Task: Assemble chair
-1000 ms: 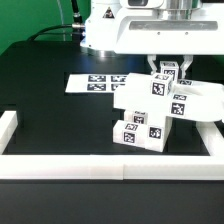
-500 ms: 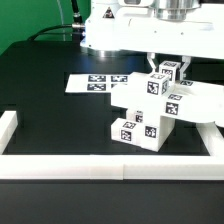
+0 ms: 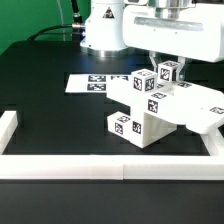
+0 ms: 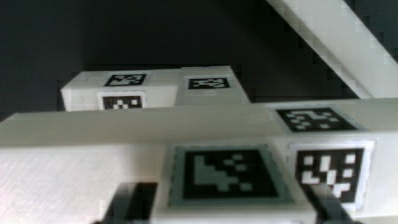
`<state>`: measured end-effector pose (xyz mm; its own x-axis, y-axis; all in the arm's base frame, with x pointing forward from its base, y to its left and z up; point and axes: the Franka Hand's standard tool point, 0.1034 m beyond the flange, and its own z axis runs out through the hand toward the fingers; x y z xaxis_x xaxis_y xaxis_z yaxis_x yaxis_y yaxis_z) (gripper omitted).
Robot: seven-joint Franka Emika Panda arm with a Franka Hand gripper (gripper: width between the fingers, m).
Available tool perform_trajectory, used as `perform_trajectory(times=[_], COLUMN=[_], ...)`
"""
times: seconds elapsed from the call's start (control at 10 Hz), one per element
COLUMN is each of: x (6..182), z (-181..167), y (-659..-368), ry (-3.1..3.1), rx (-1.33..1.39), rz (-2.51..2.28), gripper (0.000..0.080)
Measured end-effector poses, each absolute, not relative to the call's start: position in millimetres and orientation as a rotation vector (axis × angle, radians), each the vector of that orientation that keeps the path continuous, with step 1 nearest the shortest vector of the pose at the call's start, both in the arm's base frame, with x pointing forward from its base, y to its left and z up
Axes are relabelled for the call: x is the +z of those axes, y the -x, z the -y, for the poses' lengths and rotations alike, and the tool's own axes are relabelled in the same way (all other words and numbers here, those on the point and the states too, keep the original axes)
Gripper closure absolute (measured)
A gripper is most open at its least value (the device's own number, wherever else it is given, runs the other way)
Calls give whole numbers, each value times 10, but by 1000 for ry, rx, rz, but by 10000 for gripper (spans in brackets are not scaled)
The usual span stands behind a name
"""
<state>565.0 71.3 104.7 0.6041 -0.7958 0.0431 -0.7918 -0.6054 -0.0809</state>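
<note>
The partly joined white chair [image 3: 150, 112] stands on the black table, right of centre in the exterior view. It is a boxy tagged block [image 3: 133, 127] with a flat slab [image 3: 200, 108] sticking out to the exterior view's right, tilted. My gripper [image 3: 168, 76] comes down from above and is shut on a tagged upright part at the chair's top. In the wrist view my gripper [image 4: 226, 207] has dark fingers [image 4: 135, 206] on both sides of a tagged white block [image 4: 222, 178]. Another tagged part [image 4: 151, 88] lies beyond it.
The marker board [image 3: 92, 83] lies flat behind the chair, at the exterior view's left. The plain white border wall [image 3: 100, 166] runs along the front, with ends at the left [image 3: 8, 125] and right [image 3: 217, 140]. The wall also shows in the wrist view [image 4: 338, 40].
The chair has turned with my gripper shut on it. The flat slab now reaches farther to the front and the boxy block's corner faces front.
</note>
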Motion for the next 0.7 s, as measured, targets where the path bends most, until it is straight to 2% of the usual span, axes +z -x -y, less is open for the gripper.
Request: perform_trajectory(times=[0.1, 0.2, 0.3, 0.4, 0.5, 0.6, 0.7], x=[1049, 1046, 1044, 1042, 1041, 1039, 1038], z=[-714, -714, -713, -713, -713, -712, -712], y=[-5652, -5651, -5650, -5649, -5648, -5647, -5647], ry=[2718, 2715, 2717, 2717, 2718, 2718, 2718], rx=[-113, -112, -112, -112, -112, -111, -111], rz=[-1456, -1462, -1459, -1459, -1459, -1460, -1460], gripper=[530, 479, 333, 333, 216, 163, 154])
